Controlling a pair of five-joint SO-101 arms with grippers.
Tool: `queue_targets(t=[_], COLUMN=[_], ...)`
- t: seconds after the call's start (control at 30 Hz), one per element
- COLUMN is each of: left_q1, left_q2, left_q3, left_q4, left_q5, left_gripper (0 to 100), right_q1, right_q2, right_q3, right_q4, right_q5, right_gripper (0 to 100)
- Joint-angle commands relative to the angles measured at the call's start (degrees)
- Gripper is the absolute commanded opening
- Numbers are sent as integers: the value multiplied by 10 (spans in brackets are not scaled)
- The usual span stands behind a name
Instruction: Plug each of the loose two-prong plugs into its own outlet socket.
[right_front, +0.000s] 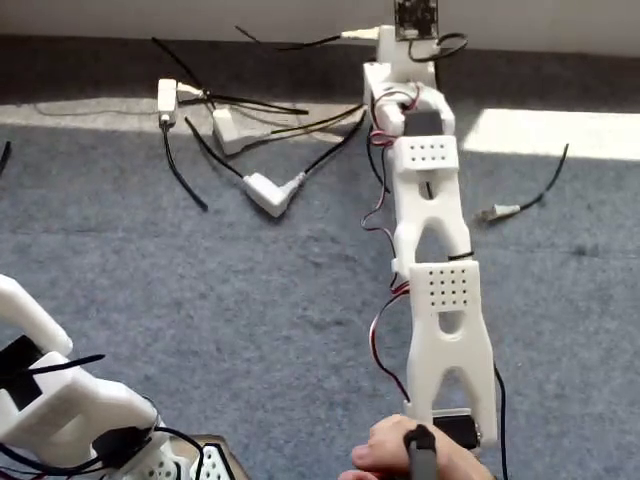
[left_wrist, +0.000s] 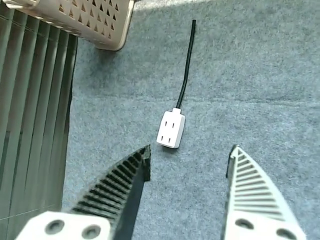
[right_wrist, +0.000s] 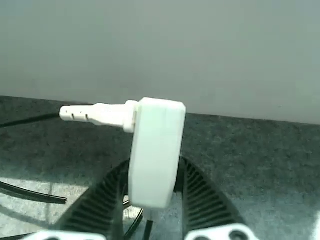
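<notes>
My right end effector (right_wrist: 154, 169) is clenched on a white socket (right_wrist: 157, 150). My left end effector (left_wrist: 190, 148) hangs released above the loose socket (left_wrist: 170, 129) mid-frame; I should drop straight.

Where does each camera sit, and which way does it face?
High view: fixed overhead, looking down on the carpet; left arm and right arm show.
Left wrist view: on the left arm, looking down past the open left pincer at a lone socket.
Right wrist view: on the right arm, facing the wall over the right pincer and its held socket block.
Shared: high and right wrist views show that block's plug.
</notes>
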Motion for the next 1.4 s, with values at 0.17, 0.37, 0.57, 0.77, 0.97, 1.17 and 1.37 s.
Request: queue_targets(t=[0.17,0.37,0.57,0.77,0.97,1.17,1.37], left_q1=[1,7,6,-32,-87,-124,-122], left_q2=[-20,-22,-16,6,147,273,347], left_q3=[30,29,29,32,29,28,28], left_q4=[1,1,0,-76,-193,-323,-370], left_q5=[4,27,41,124,68,-56,-184], left_gripper=[242,244,245,245,245,245,245], right_q1=[-6,4,48,118,158,185,259], right_q2=[93,92,53,-88,-181,-216,-254], right_q3=[-19,-92,-256,-235,-227,-228,-228], right_q4=[-117,-85,81,273,499,634,634], right_q5=[6,2,2,5,23,107,106], right_gripper=[141,176,181,181,181,181,181])
